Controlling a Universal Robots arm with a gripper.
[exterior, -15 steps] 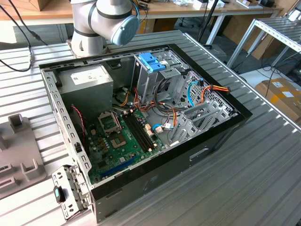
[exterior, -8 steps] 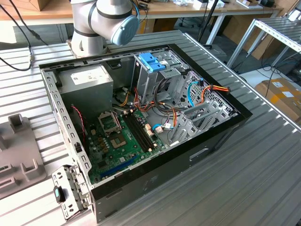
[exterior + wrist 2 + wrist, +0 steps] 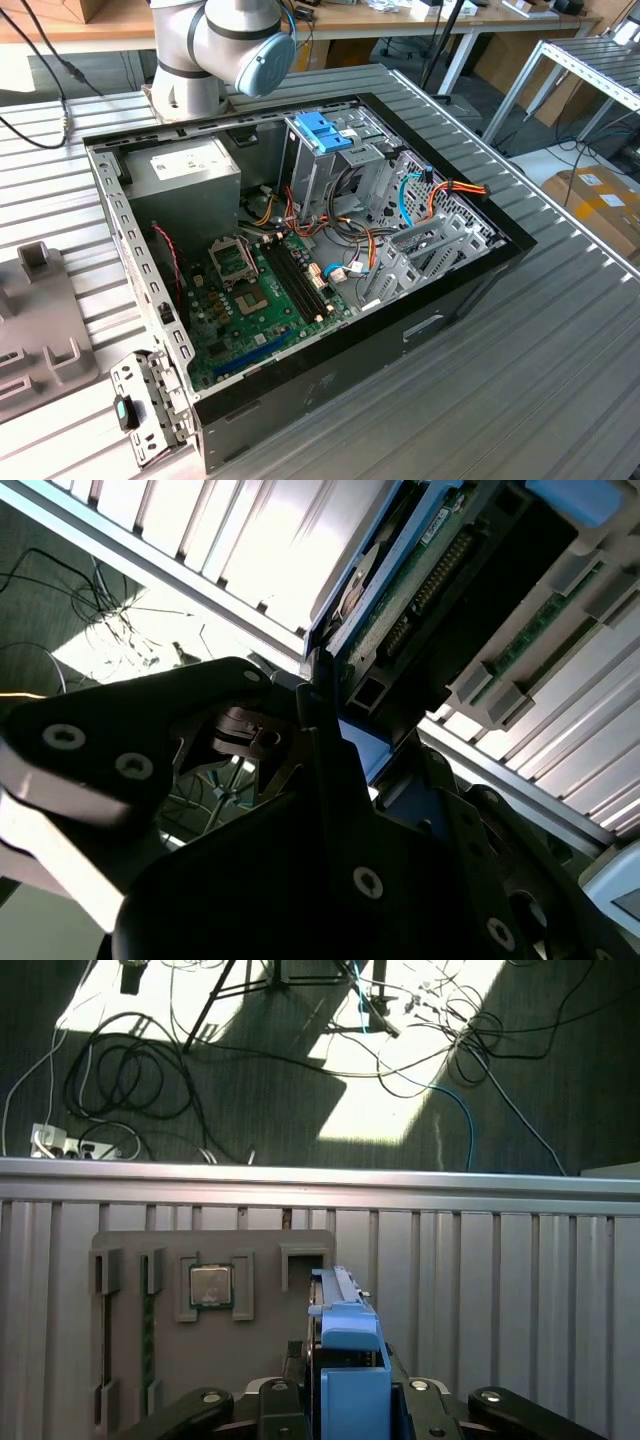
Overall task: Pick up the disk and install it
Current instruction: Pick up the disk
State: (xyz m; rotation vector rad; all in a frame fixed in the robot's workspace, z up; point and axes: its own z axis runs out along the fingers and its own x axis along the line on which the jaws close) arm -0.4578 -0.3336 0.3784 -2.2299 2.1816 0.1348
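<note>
My claw [image 3: 350, 1402] pinches disk [image 3: 430, 575] at blue rail [image 3: 347, 1345]; narrow edge grip, disk may twist loose, fall onto grey fixture [image 3: 250, 1360].

Ribbed metal table [image 3: 520, 360] is carrying an open computer case [image 3: 330, 385] near its middle. A grey tray [image 3: 40, 330] is lying flat just beside the case, at the exterior view's left. The arm base [image 3: 185, 95] is standing at the far edge.

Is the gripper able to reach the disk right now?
Probably yes. The gripper looks closed right on the disk, with nothing between them.
</note>
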